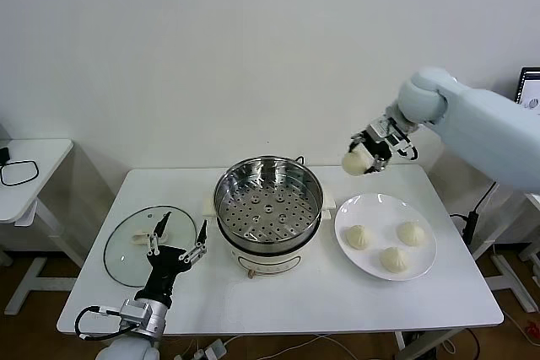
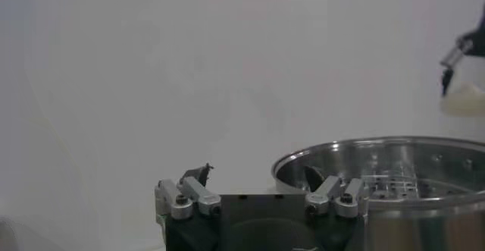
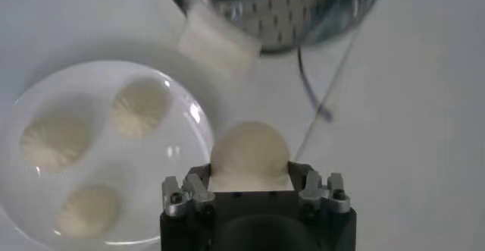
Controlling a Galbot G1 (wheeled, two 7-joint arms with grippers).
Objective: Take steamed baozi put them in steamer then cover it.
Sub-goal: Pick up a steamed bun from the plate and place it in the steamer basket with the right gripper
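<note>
Progress: early. Right gripper (image 1: 368,158) jaws clamp one baozi (image 1: 353,163) above bench's back edge, w/ three baozi (image 1: 391,244) on plate (image 1: 372,208). Steamer (image 1: 268,200) empty (bench centre). Glass lid (image 1: 135,250) near left edge; left gripper (image 1: 176,242) agape.

Head camera high over the table (image 1: 278,292), wrist cameras close (both sharing the steamer (image 1: 267,204)).

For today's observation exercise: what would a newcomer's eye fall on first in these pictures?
Probably the right gripper, raised behind the white plate and shut on a baozi. Next, the shiny steamer at the table's middle, its perforated tray bare, with three baozi left on the plate to its right. The glass cover lies flat to the left, by the open left gripper.
</note>
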